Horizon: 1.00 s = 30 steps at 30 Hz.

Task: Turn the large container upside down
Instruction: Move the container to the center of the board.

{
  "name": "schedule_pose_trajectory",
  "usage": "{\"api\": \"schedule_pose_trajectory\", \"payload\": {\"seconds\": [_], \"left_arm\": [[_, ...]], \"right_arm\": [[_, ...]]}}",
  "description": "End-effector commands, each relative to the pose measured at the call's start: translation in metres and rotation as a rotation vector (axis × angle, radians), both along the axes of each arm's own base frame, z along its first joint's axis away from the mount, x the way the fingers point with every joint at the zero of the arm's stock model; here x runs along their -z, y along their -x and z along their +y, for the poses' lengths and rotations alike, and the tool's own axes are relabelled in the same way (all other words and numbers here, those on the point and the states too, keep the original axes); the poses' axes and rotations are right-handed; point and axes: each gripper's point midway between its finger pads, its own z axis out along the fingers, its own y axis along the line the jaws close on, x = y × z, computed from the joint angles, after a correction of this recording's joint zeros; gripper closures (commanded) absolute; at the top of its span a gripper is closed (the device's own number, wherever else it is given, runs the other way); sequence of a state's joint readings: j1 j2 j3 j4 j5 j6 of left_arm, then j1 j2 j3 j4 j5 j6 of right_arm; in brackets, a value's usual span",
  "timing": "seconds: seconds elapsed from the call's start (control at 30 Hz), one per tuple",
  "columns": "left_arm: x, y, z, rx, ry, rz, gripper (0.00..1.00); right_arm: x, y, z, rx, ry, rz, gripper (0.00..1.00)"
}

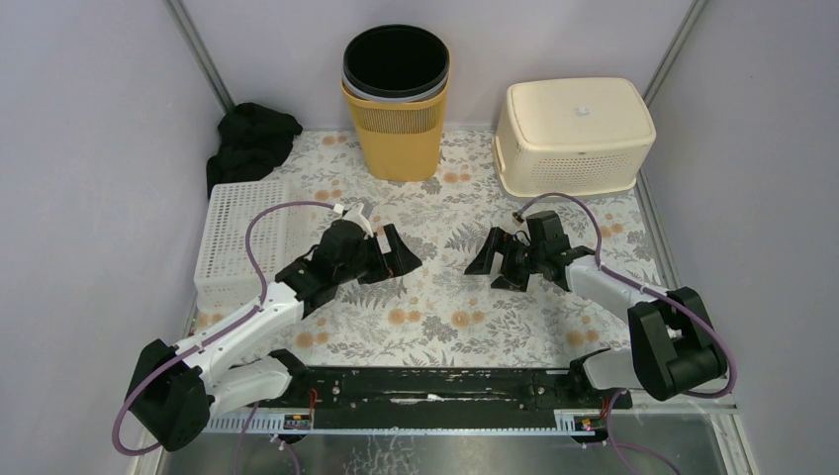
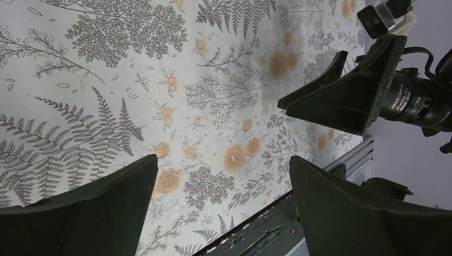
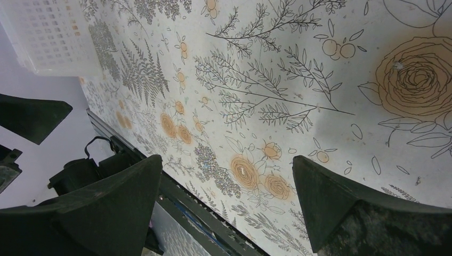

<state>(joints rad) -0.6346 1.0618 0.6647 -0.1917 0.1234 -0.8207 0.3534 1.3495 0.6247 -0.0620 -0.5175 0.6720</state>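
Note:
The large cream container [image 1: 574, 134] stands at the back right with its flat base up and its rim on the table. My left gripper [image 1: 401, 252] is open and empty over the floral mat, near the middle. My right gripper [image 1: 495, 265] is open and empty, facing the left one across a small gap. In the left wrist view my left gripper [image 2: 224, 162] shows only the mat between its jaws, with the right gripper's fingers [image 2: 341, 93] beyond. In the right wrist view my right gripper [image 3: 226, 162] also frames bare mat. Both grippers are well short of the container.
A yellow bin [image 1: 396, 119] with a black liner stands at the back centre. A white lattice basket [image 1: 237, 237] lies at the left and shows in the right wrist view [image 3: 50, 34]. A black cloth [image 1: 252, 139] sits in the back left corner. Grey walls enclose the table.

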Motion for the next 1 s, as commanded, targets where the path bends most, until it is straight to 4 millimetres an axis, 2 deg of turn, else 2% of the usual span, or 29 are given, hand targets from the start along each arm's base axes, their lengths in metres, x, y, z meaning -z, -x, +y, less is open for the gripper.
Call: {"api": "schedule_pose_trajectory", "payload": {"seconds": [0.0,0.27,0.57,0.8,0.97], "left_arm": [[-0.015,-0.007,-0.008,0.006,0.044,-0.062,0.00],[-0.026,-0.014,-0.012,0.011,0.050,-0.085,0.00],[-0.049,-0.024,-0.019,0.017,0.072,-0.131,0.00],[-0.072,-0.032,-0.021,0.000,0.101,-0.186,0.00],[-0.104,-0.051,-0.024,-0.019,0.086,-0.269,0.00]], "right_arm": [[-0.015,-0.007,0.009,-0.021,-0.031,-0.029,0.00],[-0.035,-0.021,0.013,-0.028,-0.031,-0.066,0.01],[-0.068,-0.043,0.018,-0.032,-0.030,-0.128,0.00],[-0.107,-0.063,0.024,-0.023,-0.044,-0.204,0.01],[-0.149,-0.091,0.024,-0.004,-0.012,-0.301,0.01]]}}
